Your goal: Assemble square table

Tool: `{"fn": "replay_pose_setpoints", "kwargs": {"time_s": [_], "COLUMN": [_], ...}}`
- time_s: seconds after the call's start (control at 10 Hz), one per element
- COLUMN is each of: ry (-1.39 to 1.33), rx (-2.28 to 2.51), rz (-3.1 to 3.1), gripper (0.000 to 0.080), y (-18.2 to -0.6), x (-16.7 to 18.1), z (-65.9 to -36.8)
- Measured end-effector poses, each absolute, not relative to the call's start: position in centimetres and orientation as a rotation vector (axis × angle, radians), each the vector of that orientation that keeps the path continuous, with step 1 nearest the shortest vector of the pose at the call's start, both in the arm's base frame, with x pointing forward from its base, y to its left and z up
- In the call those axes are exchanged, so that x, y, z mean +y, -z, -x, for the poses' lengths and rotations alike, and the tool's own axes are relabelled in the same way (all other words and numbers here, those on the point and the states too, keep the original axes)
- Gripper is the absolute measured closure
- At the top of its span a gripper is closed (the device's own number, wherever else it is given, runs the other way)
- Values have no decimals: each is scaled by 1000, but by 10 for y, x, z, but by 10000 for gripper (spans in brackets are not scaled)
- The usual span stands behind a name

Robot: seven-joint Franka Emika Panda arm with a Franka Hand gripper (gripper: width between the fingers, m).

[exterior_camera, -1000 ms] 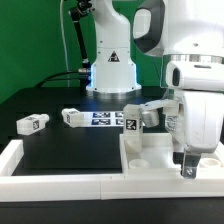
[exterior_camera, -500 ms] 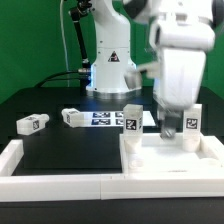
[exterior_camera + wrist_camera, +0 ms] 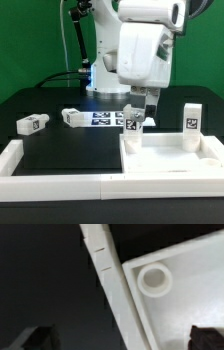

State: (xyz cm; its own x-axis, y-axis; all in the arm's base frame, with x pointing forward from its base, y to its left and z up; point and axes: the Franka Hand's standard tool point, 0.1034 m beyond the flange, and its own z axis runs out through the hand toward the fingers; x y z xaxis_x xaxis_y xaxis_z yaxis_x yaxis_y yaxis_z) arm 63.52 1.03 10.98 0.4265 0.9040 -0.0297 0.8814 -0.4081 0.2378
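Note:
The white square tabletop (image 3: 170, 162) lies at the exterior view's lower right, rim up. Two tagged white legs stand upright in it, one at its far left corner (image 3: 132, 125) and one at its far right corner (image 3: 190, 122). Two more legs lie loose on the black table, one far left (image 3: 32, 124) and one nearer the middle (image 3: 72, 117). My gripper (image 3: 150, 106) hangs above the tabletop beside the left standing leg, open and empty. In the wrist view my gripper (image 3: 122, 339) has its fingers wide apart over the tabletop's rim (image 3: 108, 280) and a corner hole (image 3: 153, 279).
The marker board (image 3: 105, 118) lies behind the legs near the robot base (image 3: 112, 75). Long low white border strips run along the front (image 3: 60, 185) and the left (image 3: 10, 152) of the black table.
My arm has risen from the tabletop's right side and swung to the exterior view's left. The right leg now stands free at its corner.

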Motion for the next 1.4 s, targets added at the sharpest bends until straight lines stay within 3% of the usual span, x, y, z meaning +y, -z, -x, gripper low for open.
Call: {"fn": "replay_pose_setpoints", "kwargs": {"time_s": [0.6,1.2,1.3,1.4], "ry": [-112,-44,52,249], "rx": [1003,960,970,1009], "rz": [-2848,-2877,-2880,-2868], "gripper": [150,150,150,150], "y": [-112,-109,-108,-110], "x": [-36,-31,-28,-36], "z": [-547,-539,-530,-500]}}
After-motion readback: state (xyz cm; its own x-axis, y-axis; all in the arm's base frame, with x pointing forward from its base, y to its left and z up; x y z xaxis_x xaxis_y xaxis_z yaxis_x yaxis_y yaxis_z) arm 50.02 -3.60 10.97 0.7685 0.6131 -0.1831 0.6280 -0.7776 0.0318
